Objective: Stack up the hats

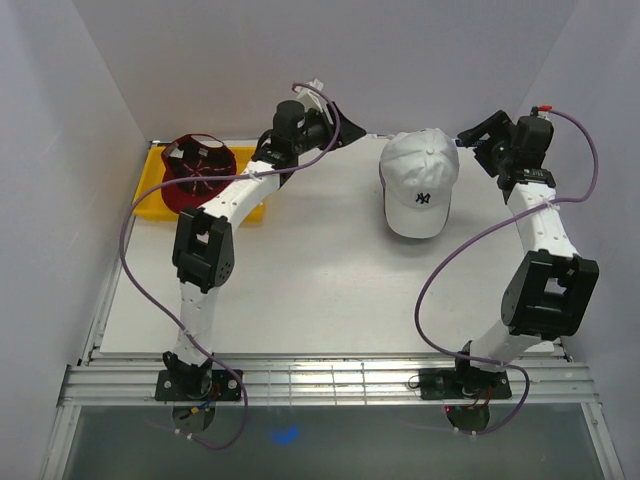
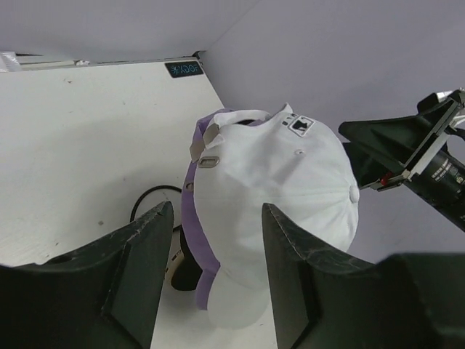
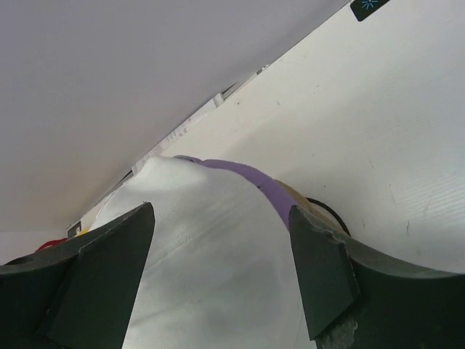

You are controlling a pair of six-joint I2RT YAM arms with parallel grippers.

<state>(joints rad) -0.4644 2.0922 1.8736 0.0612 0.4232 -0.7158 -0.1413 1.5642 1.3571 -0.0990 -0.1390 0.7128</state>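
A white hat [image 1: 420,185] with a dark logo tops a pile at the back right of the table. In the left wrist view the white hat [image 2: 283,182] covers a lavender hat [image 2: 190,218], with something black [image 2: 185,267] under that. A tan edge [image 3: 298,196] peeks out below the lavender hat [image 3: 254,178] in the right wrist view. A dark red hat [image 1: 200,175] lies upside down on the yellow tray. My left gripper [image 2: 218,254] is open just left of the pile. My right gripper [image 3: 221,247] is open just right of the white hat [image 3: 196,247].
The yellow tray [image 1: 155,185] sits in the back left corner against the wall. White walls close in the table on three sides. My left arm reaches across the tray's right end. My right gripper [image 1: 472,138] hangs close to the back wall.
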